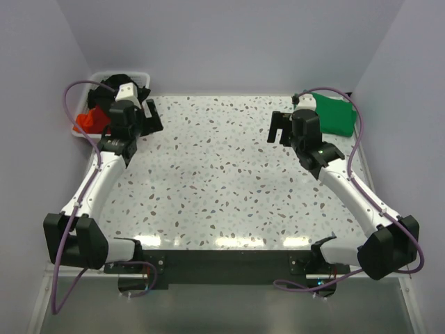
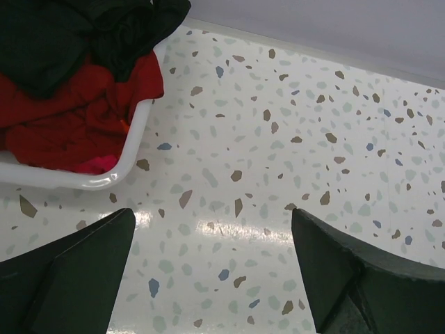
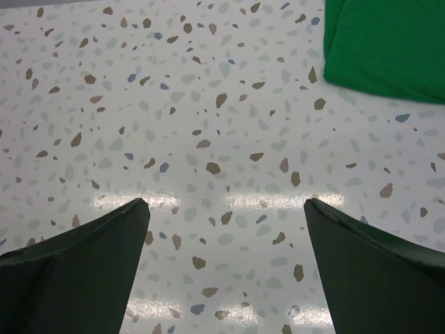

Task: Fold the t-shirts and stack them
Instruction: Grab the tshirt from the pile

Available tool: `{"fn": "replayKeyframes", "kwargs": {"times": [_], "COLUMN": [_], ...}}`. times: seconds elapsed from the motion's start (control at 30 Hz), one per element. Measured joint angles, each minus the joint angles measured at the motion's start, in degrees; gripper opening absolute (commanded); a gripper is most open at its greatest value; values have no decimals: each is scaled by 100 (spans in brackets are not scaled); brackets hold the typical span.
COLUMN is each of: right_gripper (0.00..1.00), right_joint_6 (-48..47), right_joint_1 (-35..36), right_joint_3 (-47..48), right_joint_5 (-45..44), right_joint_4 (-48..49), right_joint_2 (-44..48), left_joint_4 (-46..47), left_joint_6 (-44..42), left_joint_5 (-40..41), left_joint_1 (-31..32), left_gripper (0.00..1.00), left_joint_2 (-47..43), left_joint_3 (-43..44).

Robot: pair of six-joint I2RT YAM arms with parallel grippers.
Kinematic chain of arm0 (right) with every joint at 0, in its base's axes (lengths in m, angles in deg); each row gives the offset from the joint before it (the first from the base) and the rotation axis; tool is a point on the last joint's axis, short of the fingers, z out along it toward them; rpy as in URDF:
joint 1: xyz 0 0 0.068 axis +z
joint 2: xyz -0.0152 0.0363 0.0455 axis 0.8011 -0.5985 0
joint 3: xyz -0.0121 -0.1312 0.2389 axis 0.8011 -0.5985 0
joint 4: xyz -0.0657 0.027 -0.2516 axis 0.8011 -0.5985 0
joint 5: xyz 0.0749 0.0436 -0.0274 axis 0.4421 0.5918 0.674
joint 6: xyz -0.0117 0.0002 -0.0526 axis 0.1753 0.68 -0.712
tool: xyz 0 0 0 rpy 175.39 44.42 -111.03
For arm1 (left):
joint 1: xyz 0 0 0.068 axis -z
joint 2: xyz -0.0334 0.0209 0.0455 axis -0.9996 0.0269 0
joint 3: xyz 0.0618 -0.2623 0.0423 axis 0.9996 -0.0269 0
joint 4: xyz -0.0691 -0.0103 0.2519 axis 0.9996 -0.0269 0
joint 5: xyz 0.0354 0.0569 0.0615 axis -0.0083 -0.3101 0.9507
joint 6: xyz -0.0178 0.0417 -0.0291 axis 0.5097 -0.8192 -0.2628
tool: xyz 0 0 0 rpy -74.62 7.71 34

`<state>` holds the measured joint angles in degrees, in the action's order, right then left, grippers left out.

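A folded green t-shirt (image 1: 335, 115) lies at the table's far right corner; it also shows at the top right of the right wrist view (image 3: 386, 45). A black t-shirt (image 2: 76, 31) and a dark red t-shirt (image 2: 73, 118) lie crumpled in the white basket (image 2: 104, 177) at the far left. A red bit of cloth (image 1: 90, 120) shows in the basket from above. Orange cloth is clearly in view. My left gripper (image 1: 147, 115) (image 2: 212, 268) is open and empty, just right of the basket. My right gripper (image 1: 280, 127) (image 3: 226, 261) is open and empty, left of the green shirt.
The white basket (image 1: 144, 73) stands on the table's far left corner, partly hidden by my left arm. The speckled table (image 1: 222, 181) has pale walls behind and at both sides. Purple cables loop from both arms.
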<state>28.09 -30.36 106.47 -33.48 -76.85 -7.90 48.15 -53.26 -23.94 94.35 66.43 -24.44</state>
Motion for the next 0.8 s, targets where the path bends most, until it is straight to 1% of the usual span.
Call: {"fn": "replayKeyframes", "kwargs": {"times": [0.2, 0.3, 0.37, 0.43, 0.5, 0.57, 0.8], "right_gripper": [99, 99, 99, 99, 99, 98, 98], "right_joint_6": [22, 46, 59, 66, 87, 114, 192], "right_joint_1": [0, 0, 0, 0, 0, 0, 0], "right_joint_3": [-22, -24, -24, -24, -28, -61, -87], "right_joint_5": [2, 17, 39, 63, 61, 61, 59], "right_joint_4": [-2, -4, -2, -2, -2, 9, -2], "right_joint_2": [2, 2, 2, 2, 2, 11, 0], "left_joint_4": [-20, -133, -229, -306, -358, -400, -627], "left_joint_6": [2, 74, 286, 487, 785, 1047, 1589], "left_joint_5": [24, 190, 361, 400, 382, 391, 433], "left_joint_1": [26, 46, 50, 7, -83, -179, -407], "left_gripper": [100, 100, 97, 97, 97, 100, 100], "left_joint_2": [-76, -33, 55, 197, 420, 649, 1270], "left_joint_3": [-63, -31, 48, 168, 352, 527, 942]}}
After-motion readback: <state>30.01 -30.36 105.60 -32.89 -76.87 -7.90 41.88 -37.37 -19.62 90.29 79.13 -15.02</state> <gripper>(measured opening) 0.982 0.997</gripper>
